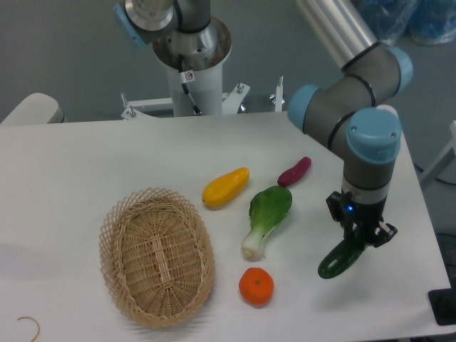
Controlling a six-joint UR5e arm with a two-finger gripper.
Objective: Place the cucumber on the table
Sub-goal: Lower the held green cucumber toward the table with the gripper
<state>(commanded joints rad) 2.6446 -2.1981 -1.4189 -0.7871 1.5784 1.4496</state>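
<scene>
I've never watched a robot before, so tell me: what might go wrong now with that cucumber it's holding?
The claw grips the cucumber near its upper end, so it hangs tilted; being glossy, it might slip out early. Once let go on the table, it may roll, perhaps toward the near right edge or the orange.

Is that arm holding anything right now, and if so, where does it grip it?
Yes: the pincer holds the cucumber by its upper end.
</scene>
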